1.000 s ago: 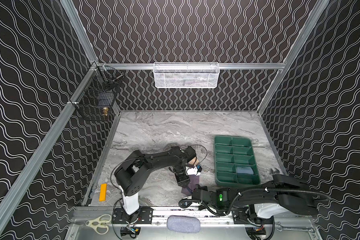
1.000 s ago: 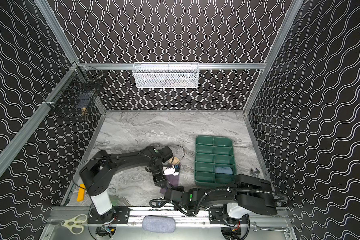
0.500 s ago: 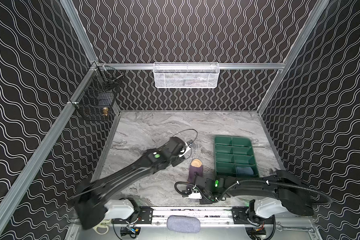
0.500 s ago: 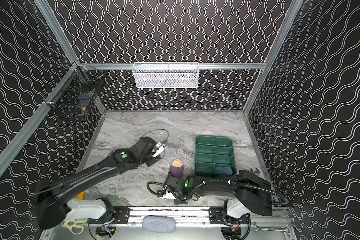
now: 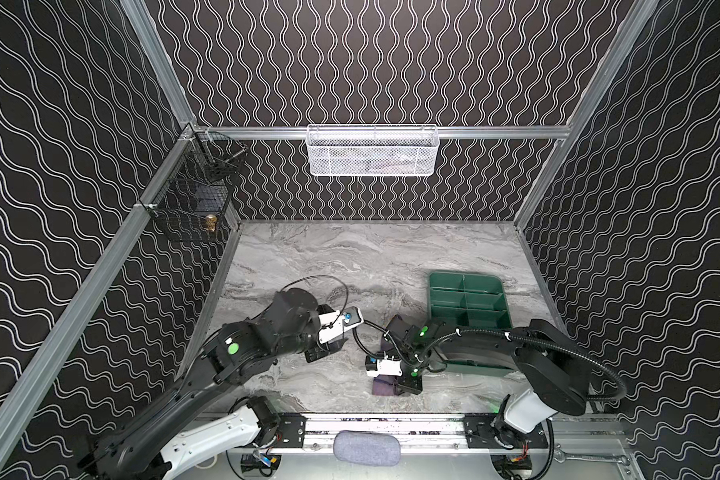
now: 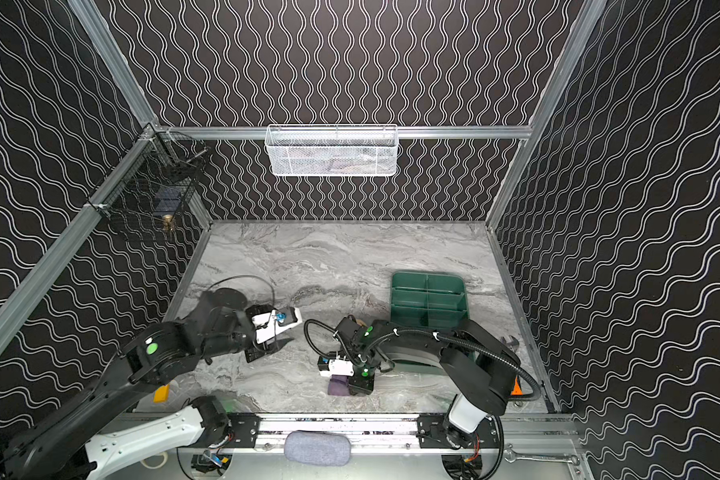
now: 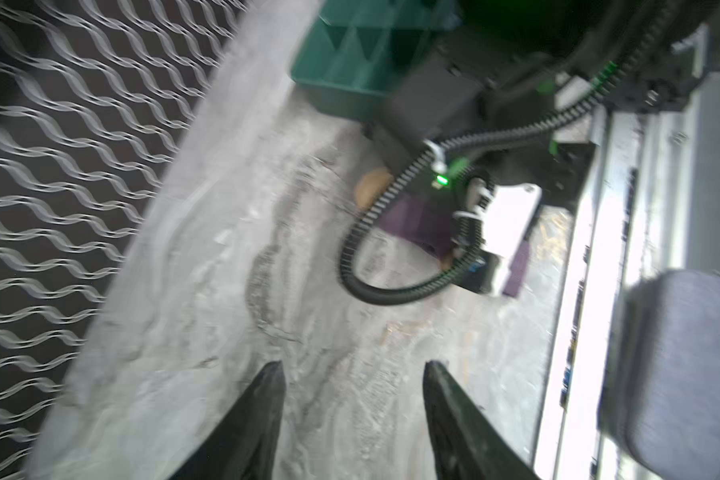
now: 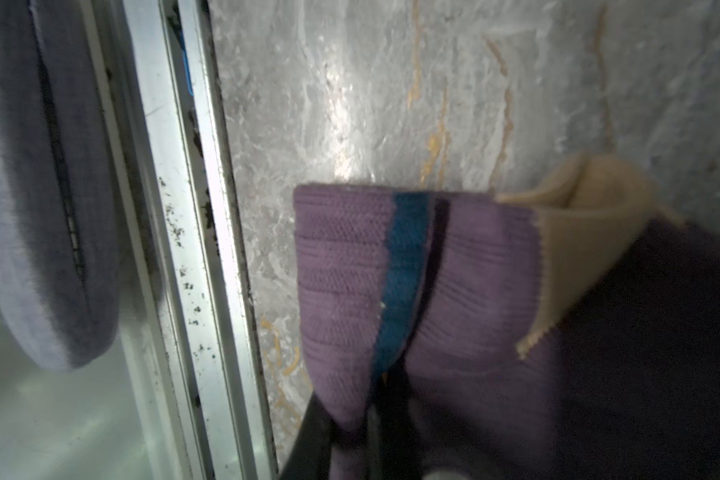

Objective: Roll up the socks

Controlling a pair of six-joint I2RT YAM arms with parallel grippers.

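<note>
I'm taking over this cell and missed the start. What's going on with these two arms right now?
The right gripper has its jaws shut on a ribbed purple sock with a tan patch and navy stripe, low over the grey marble table near its front edge. The left gripper hovers open and empty above bare table to the left. A green compartment tray sits further back on the right.
</note>
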